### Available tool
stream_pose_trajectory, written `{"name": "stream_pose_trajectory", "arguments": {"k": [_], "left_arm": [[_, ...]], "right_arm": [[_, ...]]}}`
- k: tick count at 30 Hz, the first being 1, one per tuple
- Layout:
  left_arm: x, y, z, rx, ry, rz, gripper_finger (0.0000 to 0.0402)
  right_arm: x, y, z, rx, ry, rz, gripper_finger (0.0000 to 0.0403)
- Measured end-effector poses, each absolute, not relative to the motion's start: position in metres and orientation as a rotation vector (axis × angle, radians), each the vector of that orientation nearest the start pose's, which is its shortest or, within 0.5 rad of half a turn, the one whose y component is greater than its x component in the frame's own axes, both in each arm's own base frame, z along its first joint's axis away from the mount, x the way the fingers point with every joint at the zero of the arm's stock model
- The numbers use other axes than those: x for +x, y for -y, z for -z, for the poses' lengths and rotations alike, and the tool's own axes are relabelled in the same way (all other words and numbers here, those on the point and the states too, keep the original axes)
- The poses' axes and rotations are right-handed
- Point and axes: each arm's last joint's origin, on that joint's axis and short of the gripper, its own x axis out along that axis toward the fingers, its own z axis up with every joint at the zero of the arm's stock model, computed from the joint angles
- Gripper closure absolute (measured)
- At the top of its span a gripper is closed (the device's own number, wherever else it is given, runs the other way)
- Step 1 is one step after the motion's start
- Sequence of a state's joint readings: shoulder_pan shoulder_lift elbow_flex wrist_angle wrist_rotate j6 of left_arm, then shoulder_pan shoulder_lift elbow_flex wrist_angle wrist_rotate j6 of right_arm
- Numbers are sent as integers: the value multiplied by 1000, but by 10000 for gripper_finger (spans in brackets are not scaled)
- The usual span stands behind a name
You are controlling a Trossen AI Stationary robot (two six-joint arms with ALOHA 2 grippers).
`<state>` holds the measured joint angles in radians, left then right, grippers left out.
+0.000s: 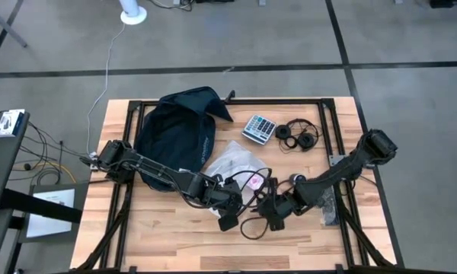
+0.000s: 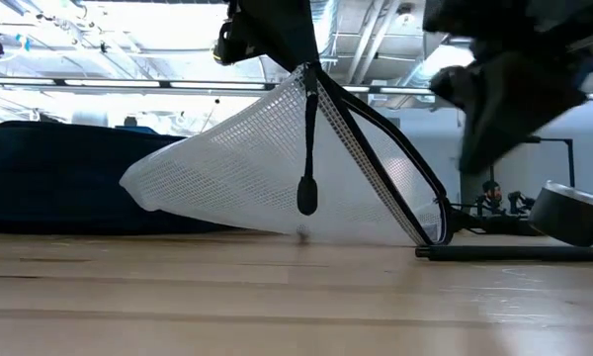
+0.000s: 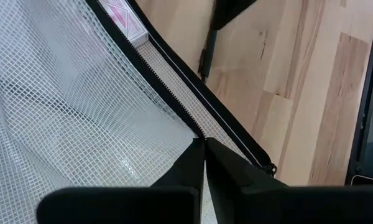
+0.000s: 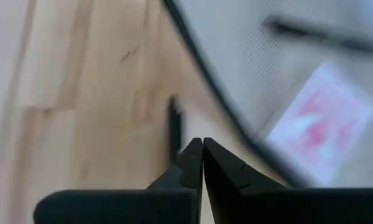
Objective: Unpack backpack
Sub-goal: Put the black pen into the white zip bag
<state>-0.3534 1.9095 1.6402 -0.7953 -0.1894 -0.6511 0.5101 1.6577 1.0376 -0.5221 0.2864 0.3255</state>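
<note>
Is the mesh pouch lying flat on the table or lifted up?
Lifted at one edge. The left gripper, shut on the mesh pouch, holds its zipper edge up like a tent; its lower side rests on the table.

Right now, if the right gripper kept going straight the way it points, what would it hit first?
Probably the mesh pouch's black zipper edge, just ahead of the shut right gripper; bare wooden table lies beside it. Depth is uncertain.

L claw [image 3: 204, 144] pinching mesh pouch [image 3: 62, 106] zip edge, wood table [image 3: 298, 68]

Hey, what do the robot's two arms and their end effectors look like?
Both arms are dark, jointed segments. The left end effector and the right end effector each have two flat, black, wedge-shaped fingers on a black crossbar. Black cables loop beside them. No markings show.
</note>
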Motion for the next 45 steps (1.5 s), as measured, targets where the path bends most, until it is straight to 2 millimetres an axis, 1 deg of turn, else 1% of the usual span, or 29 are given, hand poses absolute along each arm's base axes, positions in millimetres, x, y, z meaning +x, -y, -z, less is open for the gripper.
{"name": "stream_pose_trajectory", "arguments": {"k": [3,6,12,17,19,21,27,30,32,34,37,38,42,45], "left_arm": [[383,136,-261,-307,-1021,-189,402],[383,136,-261,-310,-1021,-189,402],[383,136,-261,-310,-1020,-190,402],[383,136,-261,-310,-1020,-189,402],[383,136,-261,-310,-1021,-189,402],[383,136,-261,-308,-1021,-188,402],[383,136,-261,-309,-1021,-187,402],[383,136,-261,-314,-1026,-180,402],[383,137,-261,-315,-1027,-178,402],[383,137,-261,-319,-1030,-173,402],[383,137,-261,-321,-1033,-169,402],[383,137,-261,-321,-1033,-169,402],[383,137,-261,-322,-1035,-167,402],[383,137,-261,-321,-1036,-167,402]], "right_arm": [[286,-142,-183,-52,-1072,-96,371],[290,-137,-178,-64,-1020,-129,332],[293,-128,-176,-50,-1019,-108,265],[294,-129,-176,6,-1024,-129,235],[294,-130,-175,5,-1025,-134,231],[297,-133,-169,3,-1023,-138,229],[305,-137,-131,-21,-1133,-128,234],[308,-138,-124,-8,-1149,-108,243],[308,-138,-121,-12,-1155,-100,262],[308,-138,-120,-17,-1155,-94,298],[308,-139,-121,-20,-1151,-94,373],[307,-140,-122,-22,-1146,-96,382],[302,-146,-132,-24,-1119,-95,381],[291,-152,-151,-21,-1096,-108,393]]}}
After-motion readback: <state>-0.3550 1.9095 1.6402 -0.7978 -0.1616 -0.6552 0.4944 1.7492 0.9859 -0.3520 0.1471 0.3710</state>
